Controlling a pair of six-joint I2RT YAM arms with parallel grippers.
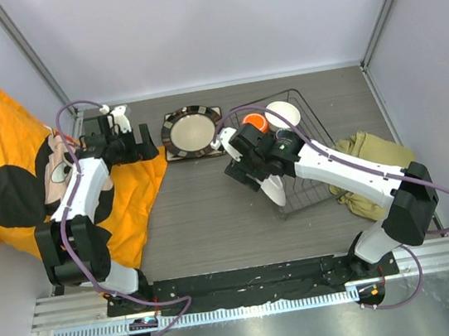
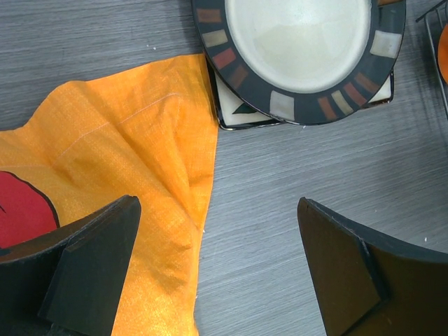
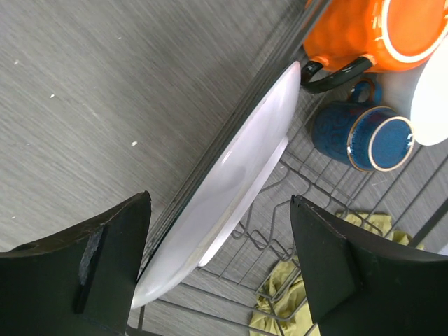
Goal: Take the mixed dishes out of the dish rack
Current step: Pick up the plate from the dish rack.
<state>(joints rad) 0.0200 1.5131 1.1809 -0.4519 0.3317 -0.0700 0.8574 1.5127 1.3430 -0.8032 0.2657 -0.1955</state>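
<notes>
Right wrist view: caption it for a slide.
Open right claw straddles a white dish standing on edge in the rack, orange mug and blue cup beyond.

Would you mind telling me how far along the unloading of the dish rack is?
Done: the round plate sits on the square plate on the table, outside the dish rack. In hand: the right jaws stand open around a white dish on edge in the rack. Remaining: orange mug, blue cup, white bowl.
</notes>
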